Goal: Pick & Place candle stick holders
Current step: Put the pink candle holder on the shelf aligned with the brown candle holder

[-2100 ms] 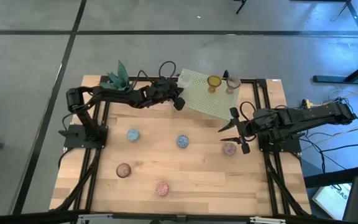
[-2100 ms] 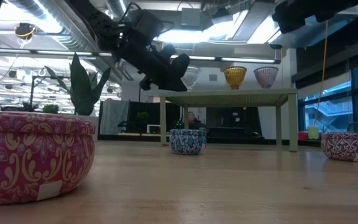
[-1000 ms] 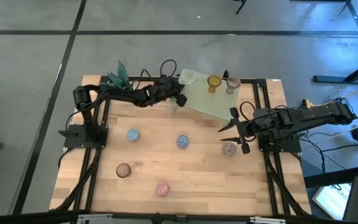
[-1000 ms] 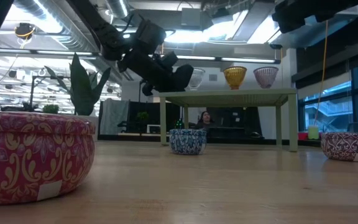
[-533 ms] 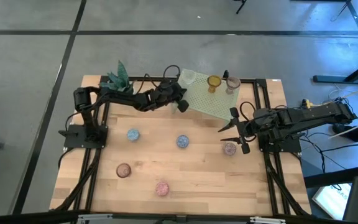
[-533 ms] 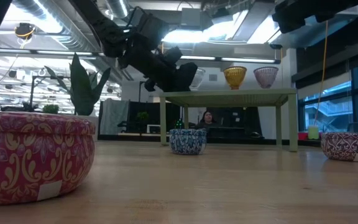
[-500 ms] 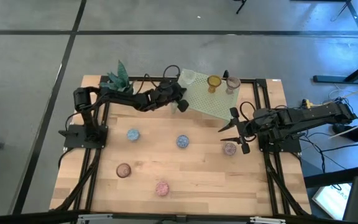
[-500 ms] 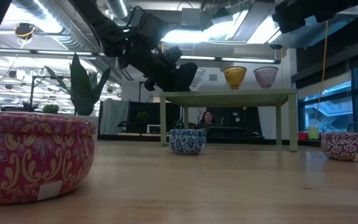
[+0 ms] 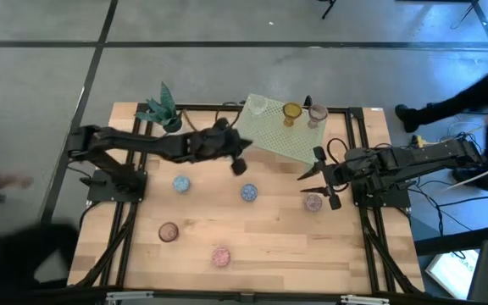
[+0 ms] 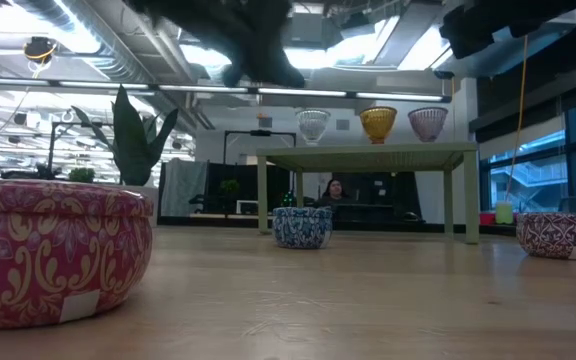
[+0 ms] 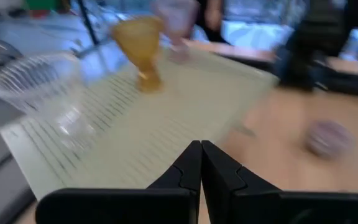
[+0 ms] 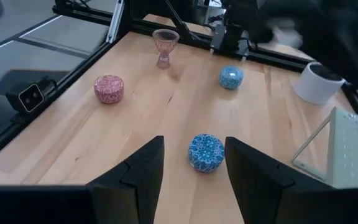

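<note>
A green rack (image 9: 282, 129) stands at the table's far side and carries a clear cup (image 9: 257, 105), an amber cup (image 9: 291, 111) and a pink cup (image 9: 316, 113). Two blue cups (image 9: 181, 183) (image 9: 248, 193), a purple one (image 9: 313, 202), a brownish one (image 9: 169, 231) and a pink one (image 9: 220, 256) stand on the table. My left gripper (image 9: 238, 163) is shut and empty, in the air near the rack's near-left corner; the left wrist view (image 11: 201, 163) shows the fingers together. My right gripper (image 9: 319, 177) is open and empty beside the purple cup.
A small white pot with a green plant (image 9: 163, 110) stands at the far left corner. Black frame rails (image 9: 130, 224) run along the table's left and right sides. A person (image 9: 473, 93) moves beyond the table's right edge, and another blurred figure (image 9: 7, 237) shows at the left.
My left gripper has drawn back from the rack's left end toward the table's near edge and middle, while the clear cup stays standing on the rack. People have come into the picture at the left and right.
</note>
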You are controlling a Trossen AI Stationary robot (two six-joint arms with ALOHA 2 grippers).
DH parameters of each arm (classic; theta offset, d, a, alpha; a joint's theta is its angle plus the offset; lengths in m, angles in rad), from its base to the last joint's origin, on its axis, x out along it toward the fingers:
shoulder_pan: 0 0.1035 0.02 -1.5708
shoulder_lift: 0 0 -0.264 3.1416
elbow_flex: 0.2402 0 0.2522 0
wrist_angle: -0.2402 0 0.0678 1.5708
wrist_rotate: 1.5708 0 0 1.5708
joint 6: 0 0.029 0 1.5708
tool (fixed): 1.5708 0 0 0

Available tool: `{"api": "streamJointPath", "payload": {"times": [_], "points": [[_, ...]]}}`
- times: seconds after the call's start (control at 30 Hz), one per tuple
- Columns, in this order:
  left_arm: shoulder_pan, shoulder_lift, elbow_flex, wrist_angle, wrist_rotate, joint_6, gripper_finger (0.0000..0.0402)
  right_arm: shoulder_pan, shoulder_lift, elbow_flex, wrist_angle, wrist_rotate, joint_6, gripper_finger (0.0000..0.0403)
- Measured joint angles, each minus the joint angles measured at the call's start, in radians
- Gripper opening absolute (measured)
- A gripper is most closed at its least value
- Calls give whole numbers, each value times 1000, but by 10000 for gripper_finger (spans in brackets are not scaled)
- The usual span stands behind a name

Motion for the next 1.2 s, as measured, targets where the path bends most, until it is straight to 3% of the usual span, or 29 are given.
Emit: {"api": "streamJointPath", "payload": {"times": [0.2,0.37,0.5,0.73,0.97,1.2], "points": [[-154,-130,0,-268,5,-104,10,0,37,0,36,2,81,173],[-276,-168,0,-416,5,-177,36,0,117,0,153,29,20,173],[-346,-170,0,-518,13,-294,67,0,170,0,233,111,-18,173],[-424,-170,1,-685,152,-589,107,-11,186,0,270,145,-84,173],[-482,-170,88,-952,290,-881,112,-33,186,0,318,144,-143,173],[-595,-170,110,-1001,389,-1232,112,-62,186,0,321,142,-195,173]]}}
